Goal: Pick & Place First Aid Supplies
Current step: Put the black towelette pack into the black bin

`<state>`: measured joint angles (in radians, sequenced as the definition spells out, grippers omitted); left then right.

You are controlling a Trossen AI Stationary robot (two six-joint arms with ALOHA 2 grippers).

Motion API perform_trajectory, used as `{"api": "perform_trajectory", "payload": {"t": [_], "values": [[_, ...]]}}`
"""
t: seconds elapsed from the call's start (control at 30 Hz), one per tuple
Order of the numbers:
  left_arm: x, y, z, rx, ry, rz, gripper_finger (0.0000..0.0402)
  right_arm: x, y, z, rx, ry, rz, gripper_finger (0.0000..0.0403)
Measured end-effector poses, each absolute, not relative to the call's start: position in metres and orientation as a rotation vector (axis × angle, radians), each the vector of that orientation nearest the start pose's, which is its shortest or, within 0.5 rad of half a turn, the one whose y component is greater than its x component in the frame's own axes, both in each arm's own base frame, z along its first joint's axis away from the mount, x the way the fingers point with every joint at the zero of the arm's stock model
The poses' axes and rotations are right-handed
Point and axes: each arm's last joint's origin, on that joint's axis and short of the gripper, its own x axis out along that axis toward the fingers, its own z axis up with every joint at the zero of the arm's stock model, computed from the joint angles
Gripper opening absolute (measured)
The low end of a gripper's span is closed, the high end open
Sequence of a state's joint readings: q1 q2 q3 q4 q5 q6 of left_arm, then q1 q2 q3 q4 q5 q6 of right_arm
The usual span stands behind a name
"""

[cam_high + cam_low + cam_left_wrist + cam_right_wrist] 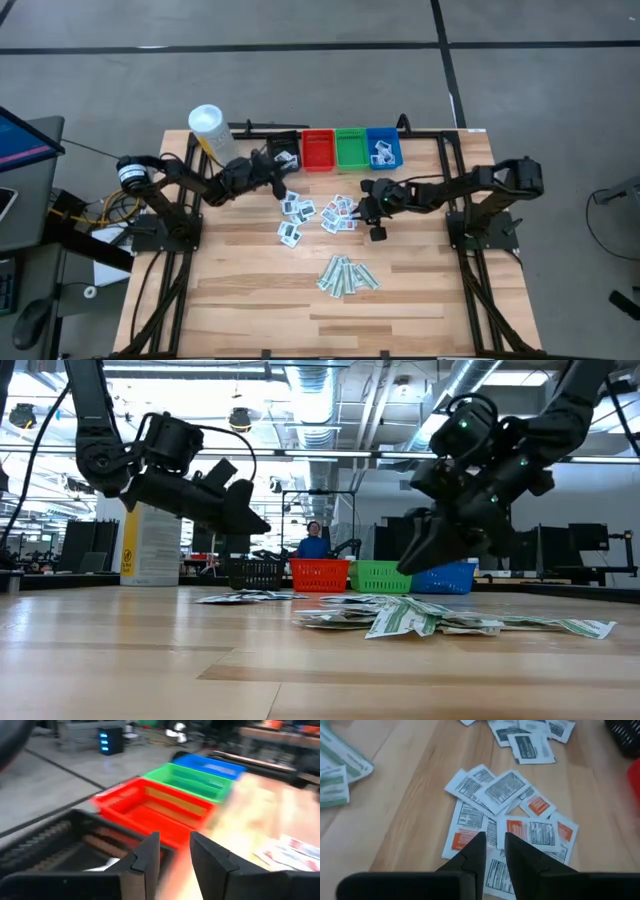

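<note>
From above, the left arm reaches from its base at the table's left edge toward the far side, its left gripper (272, 170) beside the black bin (285, 150). The right arm stretches leftward from its base, the right gripper (372, 203) over the red-print packets (338, 213). Dark-print packets (295, 213) lie just left of those, the green strips (346, 275) nearer the front, well apart. More packets sit in the black and blue bin (383, 148). A white canister (207, 124) stands at the far left corner.

At table height, the left gripper (238, 508) slopes down, well above the wood; the right gripper (432, 545) hangs nose-down above the red-print packets. A person shows far behind the bins.

The left wrist view is blurred: the fingers (146, 860) stand a narrow gap apart with nothing between them, above the black bin's rim, the red bin (150, 807) and green bin (195, 779) beyond.

In the right wrist view, the fingers (475, 851) are nearly closed, empty, pointing down at the red-print packets (530, 831), not touching them.
</note>
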<state>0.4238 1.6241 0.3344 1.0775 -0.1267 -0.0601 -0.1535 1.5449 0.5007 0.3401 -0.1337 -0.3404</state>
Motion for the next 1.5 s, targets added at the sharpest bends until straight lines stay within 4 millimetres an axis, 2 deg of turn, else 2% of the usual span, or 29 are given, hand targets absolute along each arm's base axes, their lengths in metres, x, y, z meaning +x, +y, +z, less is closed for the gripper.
{"api": "perform_trajectory", "payload": {"t": [0.3, 0.5, 0.6, 0.77, 1.0, 1.33, 1.5], "values": [[0.239, 0.063, 0.122, -0.081, 0.233, 0.307, 0.0106, 0.257, -0.039, 0.132, -0.231, 0.669, 0.084, 0.0065], [0.230, 0.036, 0.110, -0.076, 0.297, 0.200, 0.0108, 0.257, -0.039, 0.130, -0.214, 0.679, 0.106, 0.0065], [0.224, 0.028, 0.105, -0.072, 0.325, 0.173, 0.0108, 0.257, -0.039, 0.130, -0.214, 0.679, 0.107, 0.0065], [0.222, 0.025, 0.102, -0.057, 0.337, 0.168, 0.0108, 0.257, -0.039, 0.130, -0.215, 0.674, 0.107, 0.0065], [0.220, 0.026, 0.099, 0.064, 0.388, 0.179, 0.0108, 0.257, -0.039, 0.130, -0.215, 0.672, 0.107, 0.0065], [0.218, 0.027, 0.093, 0.072, 0.455, 0.178, 0.0109, 0.257, -0.042, 0.130, -0.211, 0.670, 0.095, 0.0065], [0.217, 0.028, 0.093, 0.074, 0.456, 0.193, 0.0134, 0.257, -0.042, 0.130, -0.211, 0.670, 0.095, 0.0065]]}}
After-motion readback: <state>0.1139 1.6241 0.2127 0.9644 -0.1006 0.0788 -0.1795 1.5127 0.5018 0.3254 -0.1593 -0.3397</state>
